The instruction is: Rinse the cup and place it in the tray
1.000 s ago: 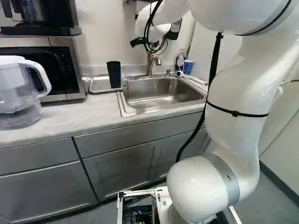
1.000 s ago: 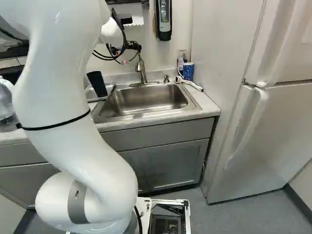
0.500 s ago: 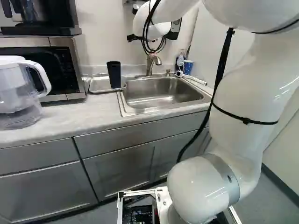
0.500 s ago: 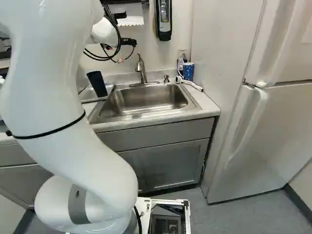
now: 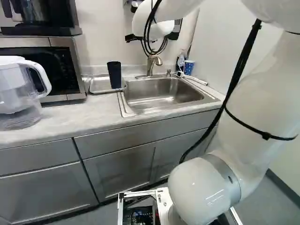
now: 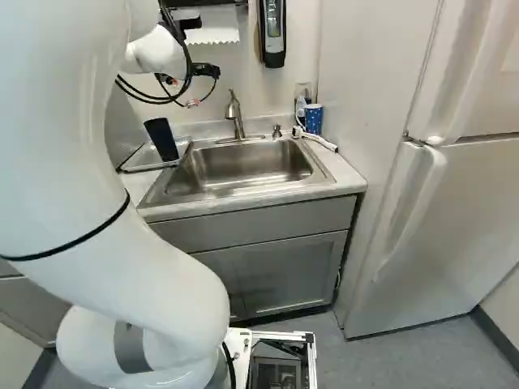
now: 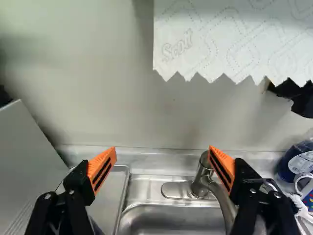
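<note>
**Surface beside the sink: black tumbler upright in its tray, end effector spread above**

Grey-white surface runs from the microwave to the steel sink. Between those two sits the metal tray, and the black tumbler stands in it near the sink-side edge, wide end up, long axis upright. It appears free of any grip.

The end effector is wide apart, with wall, sink rim, the tray's edge and the faucet's base showing between its orange pads. It hangs higher than the tumbler, which lies below it and toward the microwave side; the faucet shows beyond the other finger.

Whether the tumbler has been rinsed, the views cannot tell. If it has, placing looks finished and the arm need only back away clear of the faucet. If not, the next move should go down and toward the tray, closing across that upright body; a glancing touch could topple it.
</note>
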